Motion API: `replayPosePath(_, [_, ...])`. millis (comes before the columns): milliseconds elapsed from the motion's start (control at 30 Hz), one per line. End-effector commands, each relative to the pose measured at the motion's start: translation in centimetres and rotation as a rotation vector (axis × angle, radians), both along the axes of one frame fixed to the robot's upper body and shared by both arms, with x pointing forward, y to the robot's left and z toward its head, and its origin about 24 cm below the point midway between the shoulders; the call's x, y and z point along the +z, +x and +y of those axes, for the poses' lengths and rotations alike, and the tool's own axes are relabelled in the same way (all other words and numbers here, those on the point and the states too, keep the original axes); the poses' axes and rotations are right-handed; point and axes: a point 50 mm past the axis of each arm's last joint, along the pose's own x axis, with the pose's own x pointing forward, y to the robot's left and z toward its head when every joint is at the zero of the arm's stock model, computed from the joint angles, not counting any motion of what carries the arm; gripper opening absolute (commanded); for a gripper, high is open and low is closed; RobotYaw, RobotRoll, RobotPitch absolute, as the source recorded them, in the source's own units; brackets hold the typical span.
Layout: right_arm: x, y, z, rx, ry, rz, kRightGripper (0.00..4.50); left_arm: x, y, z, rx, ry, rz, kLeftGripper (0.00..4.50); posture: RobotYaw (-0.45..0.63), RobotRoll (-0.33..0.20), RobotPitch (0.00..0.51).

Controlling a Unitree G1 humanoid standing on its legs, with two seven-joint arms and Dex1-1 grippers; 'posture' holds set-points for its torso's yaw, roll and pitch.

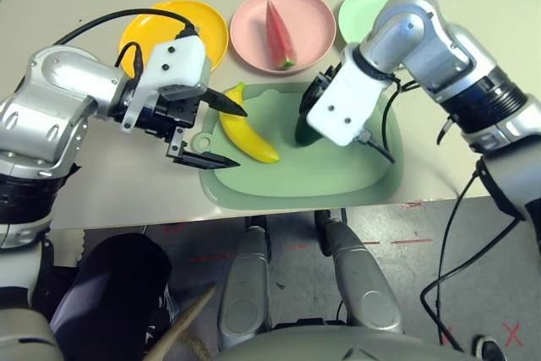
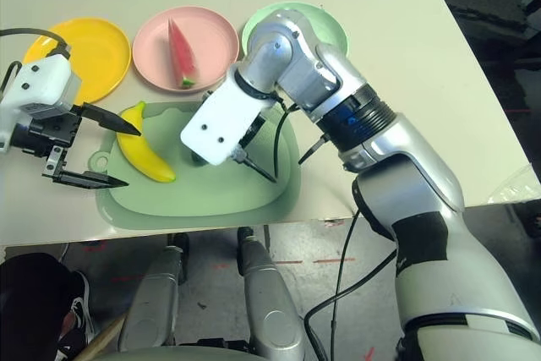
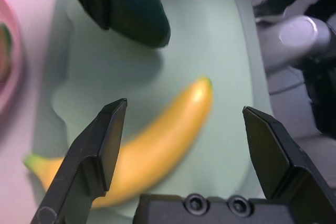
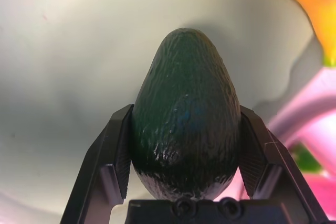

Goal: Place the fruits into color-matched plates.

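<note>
Now, with my right claw (image 4: 184,182) clamped on the dark green pebbly toy avocado (image 4: 185,116) just above the pale green rounded mat (image 1: 338,171), I should carry it level to the mint green round plate (image 1: 359,10) beyond, left claw (image 1: 211,133) agape beside the banana (image 1: 247,133).

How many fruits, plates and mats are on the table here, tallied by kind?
Fruits: 3 – banana, avocado, watermelon wedge
Plates: 3 – yellow plate, pink plate, mint green plate
Mats: 1 – pale green mat
Total: 7
</note>
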Motion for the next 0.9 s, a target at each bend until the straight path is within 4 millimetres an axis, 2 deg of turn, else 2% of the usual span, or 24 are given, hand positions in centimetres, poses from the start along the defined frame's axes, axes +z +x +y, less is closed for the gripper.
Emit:
replayPosePath(33, [2.0,1.2,-0.7,-0.083,0.053,-0.035,2.97,0.9,0.2,-0.1,0.008,-0.036,-0.079,4.5,-0.05,0.0,0.427])
replayPosePath(300, [6.1,4.0,-3.3,-0.293,0.084,-0.266,2.97,1.7,1.1,-0.7,0.091,-0.177,-0.184,4.5,-0.05,0.0,0.422])
replayPosePath(433, [7.2,4.9,-4.7,-0.415,0.089,-0.32,2.97,1.8,1.4,-0.9,0.145,-0.225,-0.197,4.5,-0.04,0.0,0.418])
replayPosePath(633, [6.5,6.2,-7.2,-0.583,0.069,-0.352,2.97,1.9,1.4,-0.5,0.209,-0.265,-0.176,4.5,-0.03,0.0,0.411])
replayPosePath(900, [3.9,7.6,-9.7,-0.736,0.063,-0.376,2.97,1.3,1.1,0.3,0.232,-0.222,-0.161,4.5,-0.01,0.0,0.406])
